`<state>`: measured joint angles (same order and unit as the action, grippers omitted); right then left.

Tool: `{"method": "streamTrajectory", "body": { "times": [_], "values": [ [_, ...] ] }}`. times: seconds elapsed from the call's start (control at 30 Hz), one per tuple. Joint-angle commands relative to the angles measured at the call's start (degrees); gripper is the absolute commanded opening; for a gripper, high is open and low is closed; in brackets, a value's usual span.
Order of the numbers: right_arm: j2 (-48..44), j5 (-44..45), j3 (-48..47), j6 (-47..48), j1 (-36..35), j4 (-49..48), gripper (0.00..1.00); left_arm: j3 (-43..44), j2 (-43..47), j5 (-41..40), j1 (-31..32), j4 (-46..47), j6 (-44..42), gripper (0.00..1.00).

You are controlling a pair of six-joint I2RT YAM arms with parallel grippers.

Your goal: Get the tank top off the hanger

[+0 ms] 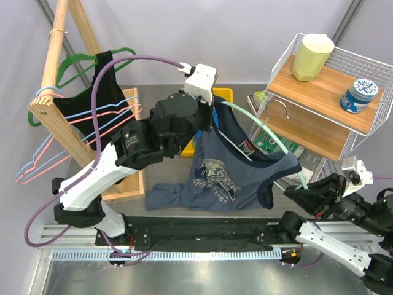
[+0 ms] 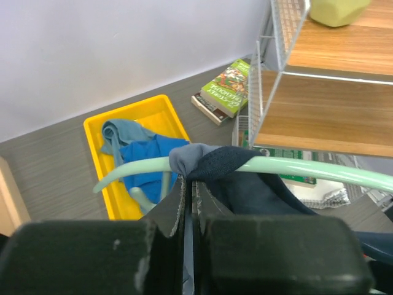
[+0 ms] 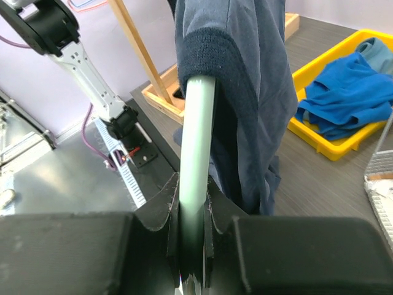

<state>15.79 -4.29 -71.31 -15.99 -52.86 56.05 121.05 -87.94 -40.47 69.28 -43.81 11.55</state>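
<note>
A dark blue tank top with a grey print hangs on a pale green hanger held above the table. My left gripper is shut on the tank top's shoulder strap where it wraps the hanger bar. My right gripper is shut on the hanger's other arm, with the tank top's other strap draped over the bar just beyond my fingers. The cloth's hem trails on the table.
A yellow tray with blue cloth lies behind. A wire shelf with a cup and tin stands at the right. A wooden rack with hangers and a black garment stands at the left. Books lie by the shelf.
</note>
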Motion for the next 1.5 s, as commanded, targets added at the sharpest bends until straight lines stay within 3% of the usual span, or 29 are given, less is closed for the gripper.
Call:
{"method": "streamTrajectory", "body": {
  "times": [0.0,0.3,0.6,0.8,0.87,1.1,1.33,1.47],
  "values": [
    [-1.46,-2.04,-2.95,3.15,-0.22,0.63,0.01,6.02,-0.74,-3.38,-3.79,-0.83,-0.48,0.0],
    [-6.55,-2.48,-7.09,3.25,-0.22,1.44,0.01,5.52,-0.83,-2.95,-10.56,-2.06,1.53,0.0],
    [-9.46,2.97,-7.71,1.23,-0.31,-5.93,0.01,-13.9,9.35,2.31,-10.74,1.44,9.18,0.0],
    [-9.65,4.03,2.04,-0.45,-0.22,-17.62,0.01,-25.49,15.07,8.9,-10.83,7.06,14.11,0.0],
    [-8.5,9.02,5.29,-0.97,-0.14,-20.44,0.01,-27.62,16.39,9.88,-10.83,8.39,14.81,0.0],
    [4.65,12.81,10.84,-1.59,-0.22,-34.68,0.01,-35.27,19.47,12.17,-10.83,12.26,16.57,0.0],
    [21.71,17.03,7.15,-3.08,-0.14,-35.4,0.01,-41.42,21.14,13.75,-10.83,14.98,17.89,0.0],
    [26.73,18.71,8.2,-5.01,-0.14,-36.89,0.01,-42.66,19.83,15.07,-10.83,14.64,16.93,0.0]
  ]
}}
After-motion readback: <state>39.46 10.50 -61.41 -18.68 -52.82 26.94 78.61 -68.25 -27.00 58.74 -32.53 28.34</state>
